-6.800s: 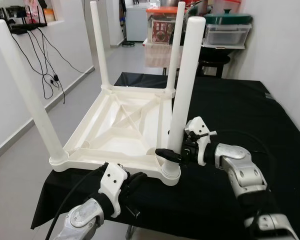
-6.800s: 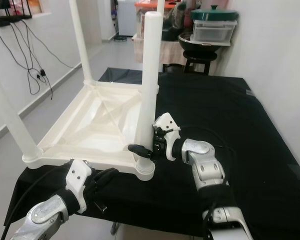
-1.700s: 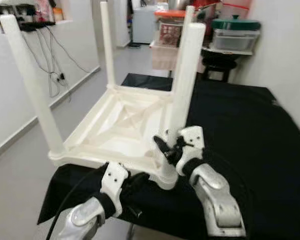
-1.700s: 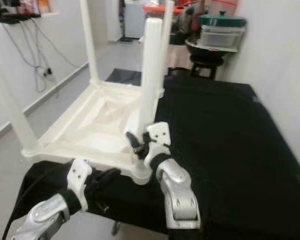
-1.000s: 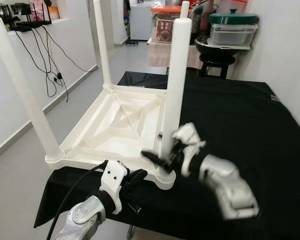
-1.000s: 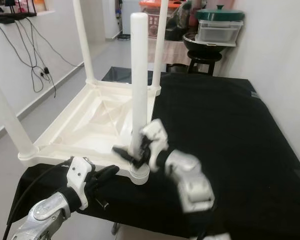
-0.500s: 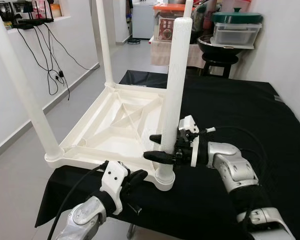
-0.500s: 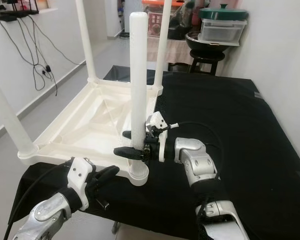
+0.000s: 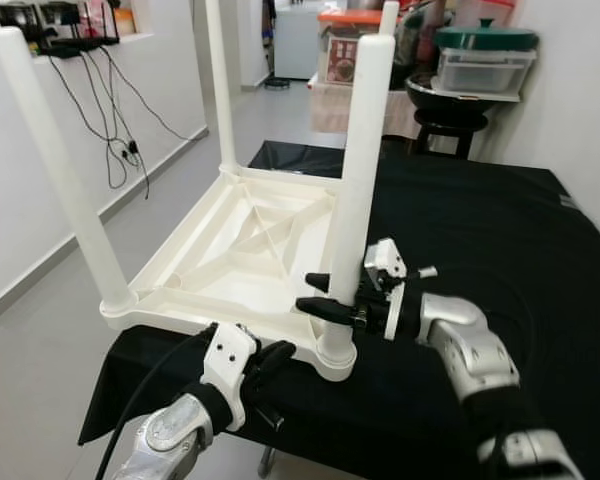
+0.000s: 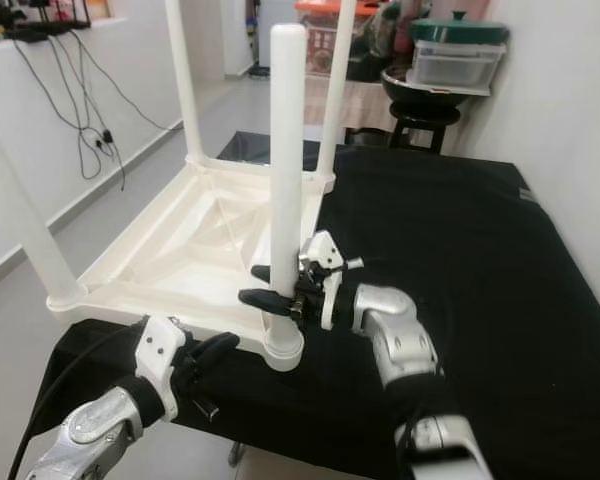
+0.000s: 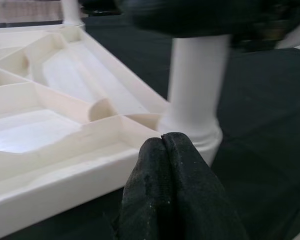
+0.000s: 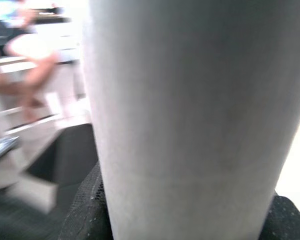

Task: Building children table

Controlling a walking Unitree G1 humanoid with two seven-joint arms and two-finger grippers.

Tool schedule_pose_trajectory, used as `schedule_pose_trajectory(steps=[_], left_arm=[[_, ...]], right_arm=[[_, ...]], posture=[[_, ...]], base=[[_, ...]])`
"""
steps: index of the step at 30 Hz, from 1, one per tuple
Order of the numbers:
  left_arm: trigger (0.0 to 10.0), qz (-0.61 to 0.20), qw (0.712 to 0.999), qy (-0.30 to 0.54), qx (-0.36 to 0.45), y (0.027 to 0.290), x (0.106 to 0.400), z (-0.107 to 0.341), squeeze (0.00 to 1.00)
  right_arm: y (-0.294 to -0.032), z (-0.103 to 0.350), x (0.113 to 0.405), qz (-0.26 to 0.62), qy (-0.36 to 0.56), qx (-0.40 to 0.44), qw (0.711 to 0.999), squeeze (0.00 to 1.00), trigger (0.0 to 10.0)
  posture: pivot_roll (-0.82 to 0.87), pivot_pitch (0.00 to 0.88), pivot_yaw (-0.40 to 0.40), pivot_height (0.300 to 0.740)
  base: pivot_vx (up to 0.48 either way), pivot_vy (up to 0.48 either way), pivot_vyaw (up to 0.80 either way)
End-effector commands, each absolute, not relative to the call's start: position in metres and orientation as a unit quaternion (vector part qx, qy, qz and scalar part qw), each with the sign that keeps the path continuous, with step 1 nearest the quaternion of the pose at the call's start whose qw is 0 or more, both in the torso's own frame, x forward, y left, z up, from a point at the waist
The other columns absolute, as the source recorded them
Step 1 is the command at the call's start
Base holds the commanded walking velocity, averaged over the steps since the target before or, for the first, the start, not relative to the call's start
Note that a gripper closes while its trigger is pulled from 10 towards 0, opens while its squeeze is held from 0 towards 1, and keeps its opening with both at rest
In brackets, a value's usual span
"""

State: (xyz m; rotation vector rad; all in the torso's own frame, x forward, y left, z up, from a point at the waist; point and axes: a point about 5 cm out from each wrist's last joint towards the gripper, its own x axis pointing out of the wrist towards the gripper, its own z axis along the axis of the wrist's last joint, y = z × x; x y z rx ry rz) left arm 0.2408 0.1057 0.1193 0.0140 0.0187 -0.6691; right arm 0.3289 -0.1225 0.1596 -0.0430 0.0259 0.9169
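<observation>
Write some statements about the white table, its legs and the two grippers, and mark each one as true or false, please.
1. The white table lies upside down on the black cloth. True.
2. The right gripper has its fingers around the nearest leg. True.
3. The left gripper is wide open. False: its fingers are pressed together, in front of the table's near corner.
4. Only two legs stand on the table. False: four legs point upward.
5. The nearest leg lies flat on the cloth. False: it stands upright in its corner socket.
</observation>
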Motion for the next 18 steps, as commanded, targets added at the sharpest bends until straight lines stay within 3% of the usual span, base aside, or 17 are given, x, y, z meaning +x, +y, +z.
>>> schedule_pose_trajectory(steps=[1, 2, 4, 7, 10, 16, 17, 18], left_arm=[[10.0, -0.329, 0.944, 0.003, 0.006, 0.106, 0.24, 0.122, 0.0], [10.0, -0.329, 0.944, 0.003, 0.008, 0.107, 0.239, 0.122, 0.0], [10.0, -0.328, 0.945, 0.004, 0.01, 0.109, 0.24, 0.122, 0.0], [10.0, -0.326, 0.945, 0.005, 0.011, 0.111, 0.24, 0.122, 0.0], [10.0, -0.335, 0.942, 0.007, 0.013, 0.11, 0.242, 0.121, 0.0], [10.0, -0.327, 0.945, 0.006, 0.012, 0.11, 0.243, 0.121, 0.0], [10.0, -0.326, 0.945, 0.005, 0.012, 0.109, 0.243, 0.121, 0.0], [10.0, -0.326, 0.945, 0.006, 0.012, 0.109, 0.243, 0.121, 0.0]], right_arm=[[-0.133, 0.151, 0.332, 0.374, 0.04, -0.041, 0.925, 0.0, 0.0], [-0.122, 0.137, 0.314, 0.28, 0.06, -0.026, 0.958, 0.0, 0.0], [-0.115, 0.136, 0.302, 0.23, 0.071, -0.02, 0.97, 0.05, 0.0], [-0.117, 0.139, 0.295, 0.162, 0.075, -0.006, 0.984, 0.04, 0.0], [-0.12, 0.137, 0.301, 0.166, 0.08, 0.001, 0.983, 0.04, 0.0], [-0.1, 0.142, 0.297, 0.203, 0.07, -0.001, 0.977, 0.0, 0.0], [-0.095, 0.144, 0.296, 0.215, 0.071, 0.005, 0.974, 0.0, 9.7], [-0.091, 0.147, 0.296, 0.237, 0.067, 0.014, 0.969, 1.0, 10.0]], posture=[[-0.02, 0.0, -0.056, 0.74], [-0.01, 0.0, -0.061, 0.74], [-0.03, 0.0, -0.045, 0.74], [-0.04, 0.0, -0.035, 0.74], [-0.03, 0.0, -0.045, 0.74], [-0.03, 0.0, -0.044, 0.74], [-0.03, 0.0, -0.045, 0.74], [-0.03, 0.0, -0.044, 0.74]], base=[[0.0, 0.0, 0.0], [0.0, 0.0, 0.0], [0.0, 0.0, 0.0], [0.0, 0.0, 0.0], [0.0, 0.0, 0.0], [0.0, 0.0, 0.0], [0.0, 0.0, 0.0], [0.0, 0.0, 0.0]])
